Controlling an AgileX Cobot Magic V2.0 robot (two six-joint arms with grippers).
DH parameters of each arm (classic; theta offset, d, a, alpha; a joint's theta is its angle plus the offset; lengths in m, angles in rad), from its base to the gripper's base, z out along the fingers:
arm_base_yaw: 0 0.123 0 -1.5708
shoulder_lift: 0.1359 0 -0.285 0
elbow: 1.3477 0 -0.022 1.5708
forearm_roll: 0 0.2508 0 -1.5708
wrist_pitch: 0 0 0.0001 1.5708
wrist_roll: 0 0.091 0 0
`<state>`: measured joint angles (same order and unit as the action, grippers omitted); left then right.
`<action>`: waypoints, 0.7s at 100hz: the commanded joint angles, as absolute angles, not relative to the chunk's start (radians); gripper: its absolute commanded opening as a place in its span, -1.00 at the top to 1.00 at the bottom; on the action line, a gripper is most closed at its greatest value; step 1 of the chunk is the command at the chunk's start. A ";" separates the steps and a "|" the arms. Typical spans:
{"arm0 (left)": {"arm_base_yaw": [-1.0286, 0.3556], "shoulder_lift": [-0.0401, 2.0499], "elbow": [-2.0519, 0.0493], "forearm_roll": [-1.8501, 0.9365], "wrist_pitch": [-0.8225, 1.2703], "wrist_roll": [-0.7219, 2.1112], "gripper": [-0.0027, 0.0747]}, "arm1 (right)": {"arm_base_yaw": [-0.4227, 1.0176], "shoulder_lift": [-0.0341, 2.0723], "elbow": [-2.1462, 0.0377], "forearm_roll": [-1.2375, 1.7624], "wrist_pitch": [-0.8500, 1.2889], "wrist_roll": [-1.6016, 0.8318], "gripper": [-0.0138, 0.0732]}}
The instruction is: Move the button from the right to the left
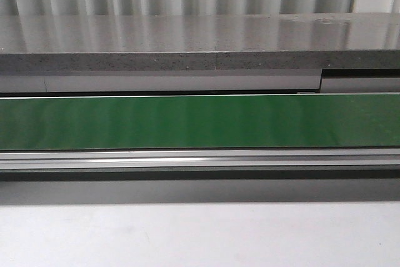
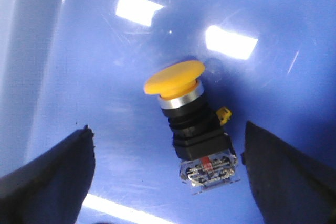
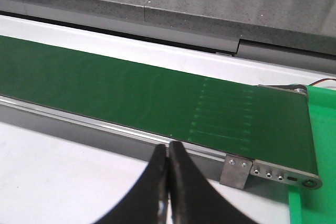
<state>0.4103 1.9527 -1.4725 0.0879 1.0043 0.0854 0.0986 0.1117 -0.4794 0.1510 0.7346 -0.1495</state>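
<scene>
The left gripper [image 2: 168, 177] is spread wide, its dark matte fingers [image 2: 52, 177] clear of the button [image 2: 191, 124], which lies tilted between them on a glossy blue surface [image 2: 79, 51]: smooth domed yellow cap, chrome ring, black boxy body, clear terminal block. The right gripper [image 3: 168, 184] is pinched closed on nothing, near the belt's [image 3: 131, 98] metal rail. The belt is flat, green and faintly ribbed.

front faces belt [image 1: 200, 121], right wrist shares it [image 3: 131, 95], left wrist close over blue surface [image 2: 79, 51]
</scene>
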 commanded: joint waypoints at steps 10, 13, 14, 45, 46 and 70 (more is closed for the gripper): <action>0.405 1.814 -1.495 0.036 0.913 0.086 -0.22 | 0.097 0.123 -0.504 0.159 0.664 -0.158 0.83; 0.400 1.797 -1.495 0.030 0.900 0.086 -0.09 | 0.097 0.123 -0.504 0.159 0.664 -0.158 0.83; 0.397 1.788 -1.495 0.030 0.898 0.086 -0.06 | 0.097 0.123 -0.504 0.159 0.664 -0.158 0.83; 0.246 1.629 -1.495 -0.035 0.857 0.084 0.98 | 0.097 0.123 -0.504 0.159 0.664 -0.158 0.83; 0.242 1.627 -1.495 -0.037 0.857 0.084 0.98 | 0.097 0.123 -0.504 0.159 0.664 -0.158 0.83; 0.084 1.524 -1.495 -0.055 0.851 0.084 0.98 | 0.097 0.123 -0.504 0.159 0.664 -0.158 0.83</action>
